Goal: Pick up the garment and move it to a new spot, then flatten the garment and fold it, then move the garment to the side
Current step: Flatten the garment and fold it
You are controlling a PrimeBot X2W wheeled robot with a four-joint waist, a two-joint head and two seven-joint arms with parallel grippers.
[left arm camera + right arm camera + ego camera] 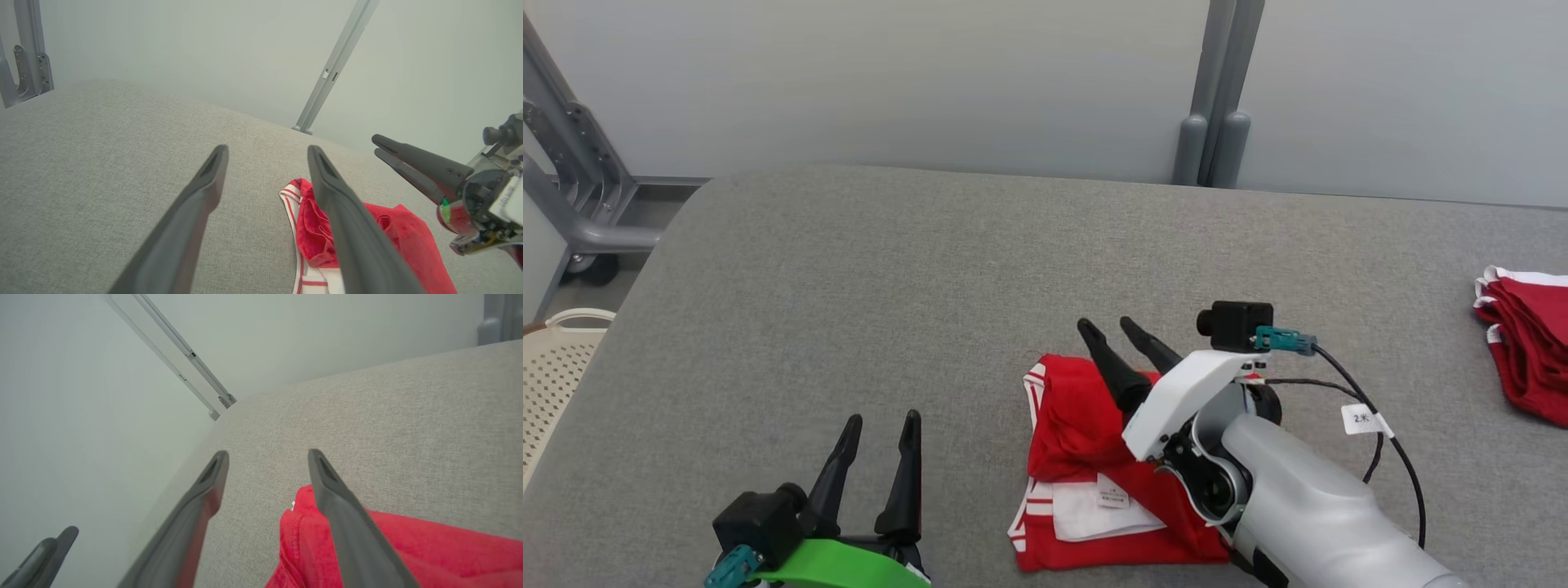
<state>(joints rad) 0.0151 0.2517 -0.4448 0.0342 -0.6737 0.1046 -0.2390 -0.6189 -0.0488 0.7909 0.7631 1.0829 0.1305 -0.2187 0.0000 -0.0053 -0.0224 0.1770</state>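
Your cable tag (pixel 1361 419) reads "2米"; the white label (pixel 1112 492) on the garment (pixel 1086 445) is too small to read, and you cannot see into the cream basket (pixel 556 367) at the left edge. The red, white-striped garment lies folded on the grey worktop (pixel 849 286) at lower centre, long axis up the frame, striped edge left. The right pincer (pixel 1106 323) stands apart over its upper edge; the left pincer (pixel 883 416) is apart, empty, lower left.
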